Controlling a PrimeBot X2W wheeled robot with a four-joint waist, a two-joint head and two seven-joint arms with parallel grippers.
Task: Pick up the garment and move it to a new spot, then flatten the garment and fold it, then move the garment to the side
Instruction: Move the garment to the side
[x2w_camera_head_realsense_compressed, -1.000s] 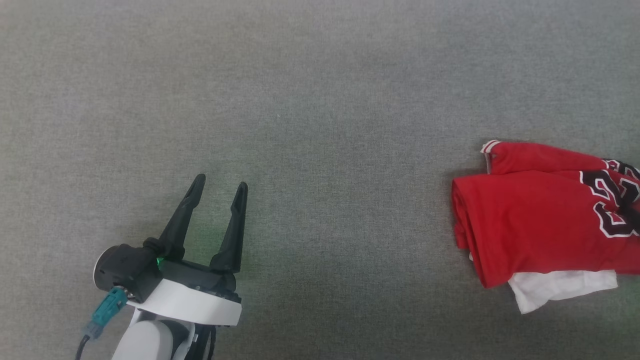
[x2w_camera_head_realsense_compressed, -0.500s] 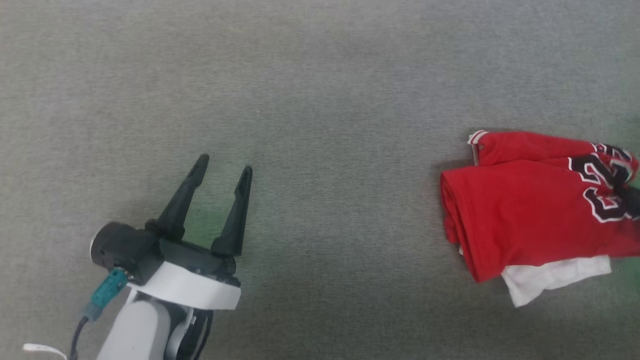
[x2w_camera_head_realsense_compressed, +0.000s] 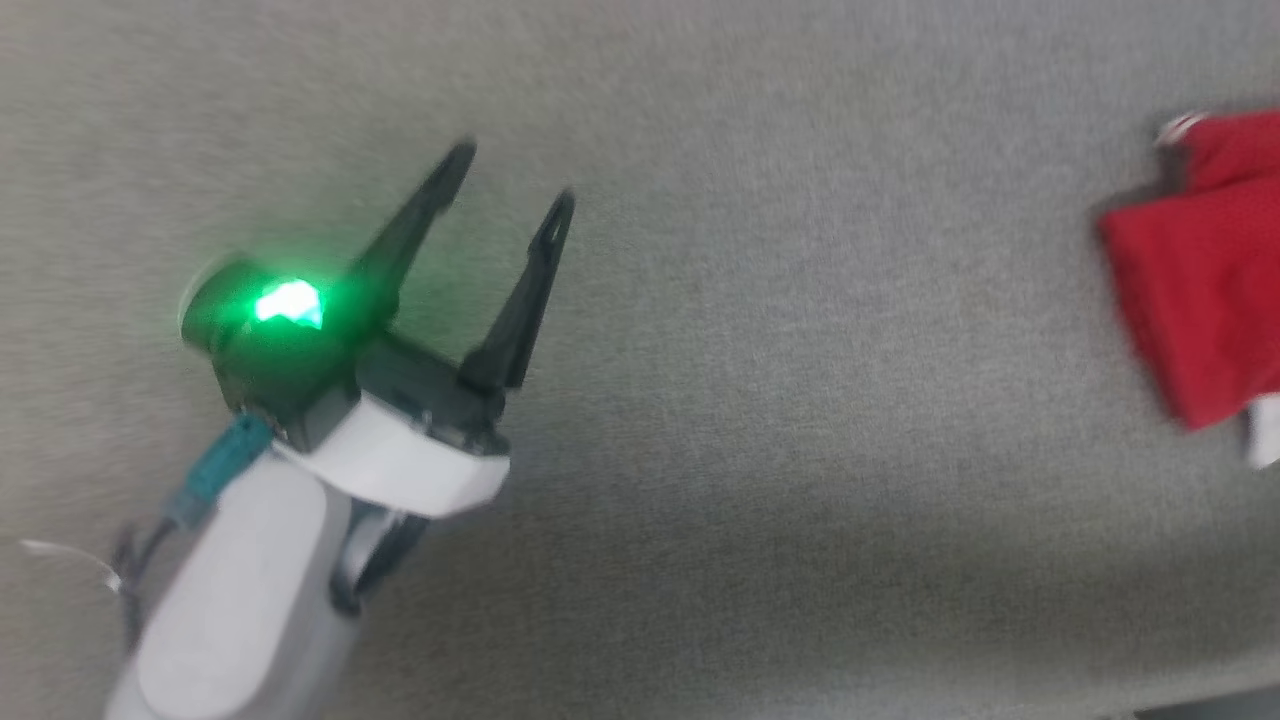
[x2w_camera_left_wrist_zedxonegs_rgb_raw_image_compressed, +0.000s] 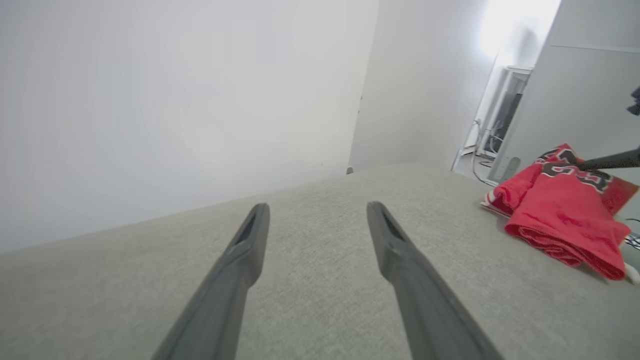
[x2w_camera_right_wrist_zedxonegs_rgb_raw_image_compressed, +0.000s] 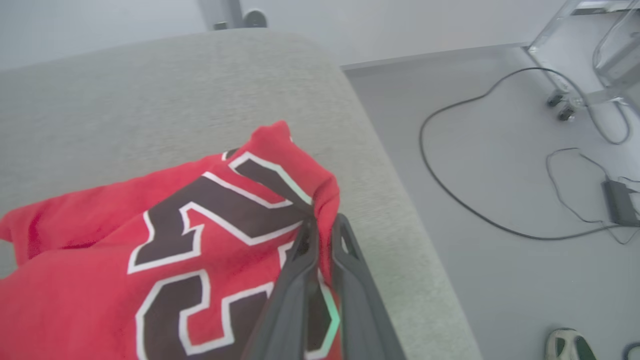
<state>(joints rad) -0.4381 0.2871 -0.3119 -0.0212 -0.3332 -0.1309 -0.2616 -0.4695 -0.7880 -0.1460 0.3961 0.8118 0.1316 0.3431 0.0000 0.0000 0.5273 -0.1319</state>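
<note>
Near the grey surface (x2w_camera_right_wrist_zedxonegs_rgb_raw_image_compressed: 125, 85) edge, the right gripper (x2w_camera_right_wrist_zedxonegs_rgb_raw_image_compressed: 320, 235) clamps the garment (x2w_camera_right_wrist_zedxonegs_rgb_raw_image_compressed: 150, 240), seemingly moving it aside, next needing gentle release; left gripper (x2w_camera_head_realsense_compressed: 515, 175) gapes.

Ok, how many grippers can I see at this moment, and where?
2. The left gripper is open above the bare grey surface, well apart from the shirt. The right gripper is shut on the shirt's edge, near the surface's rim.

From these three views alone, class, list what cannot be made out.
Head view: garment motion-blurred, mostly cut off by the right edge.
Right wrist view: right gripper pinches the garment; layers between its jaws hidden by cloth.
Left wrist view: lettering too small, partly folded under.
</note>
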